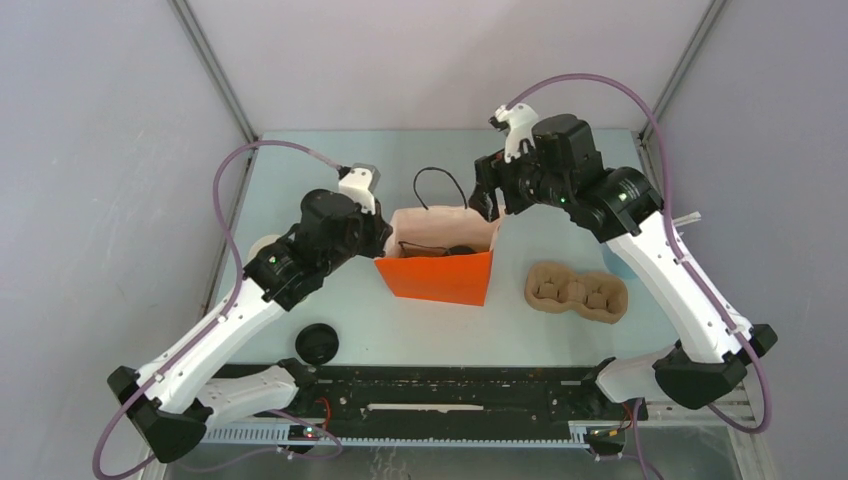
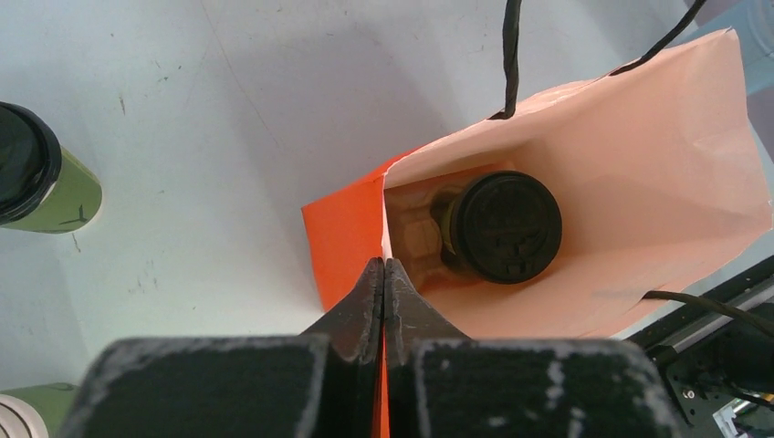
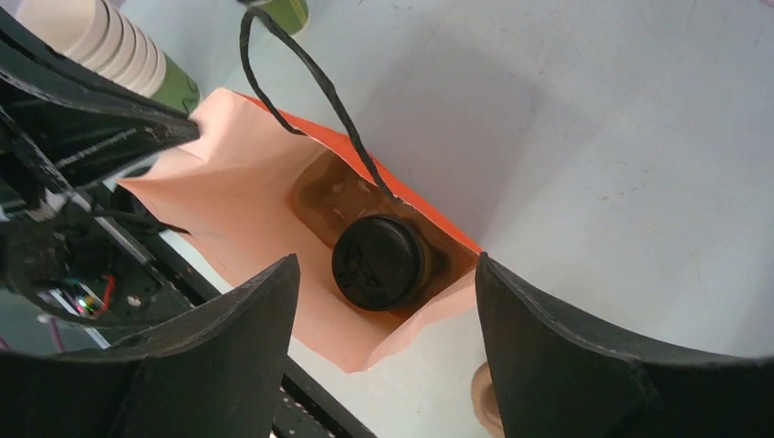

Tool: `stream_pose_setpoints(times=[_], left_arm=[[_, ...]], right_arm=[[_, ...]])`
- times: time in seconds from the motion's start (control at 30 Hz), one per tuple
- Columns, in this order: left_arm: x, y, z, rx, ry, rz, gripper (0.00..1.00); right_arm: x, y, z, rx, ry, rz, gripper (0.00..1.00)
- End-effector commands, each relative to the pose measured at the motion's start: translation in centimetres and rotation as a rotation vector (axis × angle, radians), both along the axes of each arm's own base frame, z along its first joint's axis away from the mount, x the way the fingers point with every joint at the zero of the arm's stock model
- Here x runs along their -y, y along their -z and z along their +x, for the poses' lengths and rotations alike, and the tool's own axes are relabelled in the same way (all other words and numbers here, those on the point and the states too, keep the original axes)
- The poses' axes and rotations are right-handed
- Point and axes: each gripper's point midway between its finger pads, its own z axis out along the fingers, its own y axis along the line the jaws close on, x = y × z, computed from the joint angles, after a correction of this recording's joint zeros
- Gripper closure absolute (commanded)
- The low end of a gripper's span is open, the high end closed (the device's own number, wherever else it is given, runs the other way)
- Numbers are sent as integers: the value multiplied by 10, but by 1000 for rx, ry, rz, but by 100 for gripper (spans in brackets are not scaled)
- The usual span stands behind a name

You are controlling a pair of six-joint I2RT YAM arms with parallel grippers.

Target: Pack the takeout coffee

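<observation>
We list, largest first:

1. Table (image 1: 330, 180), pale top, carrying all the items below.
2. Left arm (image 1: 225, 335) and right arm (image 1: 680, 280), both reaching in over the middle of the table from either side.
3. Paper bag (image 1: 435, 278), orange outside and peach inside, standing open at the centre with black cord handles (image 3: 310, 91).
4. Cup carrier (image 1: 577, 292), brown moulded pulp, lying on the table just right of the bag and apart from it.
5. Stack of lidless cups (image 3: 91, 41), on the table beyond the bag's left side.
6. Capped cup (image 2: 507, 226), black lid up, standing inside the bag in a brown pulp insert (image 2: 415, 239) at the bottom.
7. Second capped cup (image 2: 36, 182), olive green, upright on the table, well left of the bag.
8. Loose lid (image 1: 317, 345), black, near the front edge beside the left arm.
9. Left gripper (image 2: 384, 269), fingers pressed together on the bag's near left wall.
10. Right gripper (image 3: 383, 266), fingers spread wide and holding nothing, poised at the top edge of the bag's right side.
</observation>
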Motion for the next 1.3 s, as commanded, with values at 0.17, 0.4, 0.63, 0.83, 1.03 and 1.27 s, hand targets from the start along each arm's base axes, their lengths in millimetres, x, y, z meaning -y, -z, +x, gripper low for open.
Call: stream_pose_setpoints(times=[0.17, 0.4, 0.63, 0.83, 1.03, 1.27], left_arm=[[-2, 5, -9, 7, 0, -24, 100], [-3, 5, -16, 13, 10, -29, 100], [-5, 7, -22, 7, 2, -40, 100], [-6, 9, -26, -3, -1, -53, 100], [-12, 12, -32, -17, -11, -57, 100], [-15, 15, -41, -26, -16, -68, 100]], right_arm=[[-41, -5, 15, 98, -322, 89, 33], [-83, 1, 30, 28, -367, 202, 50], [-100, -8, -1, -50, -503, 254, 87], [-103, -6, -48, -26, -578, 266, 99], [-103, 1, -80, -35, -633, 299, 100], [-106, 19, -95, -44, -666, 306, 100]])
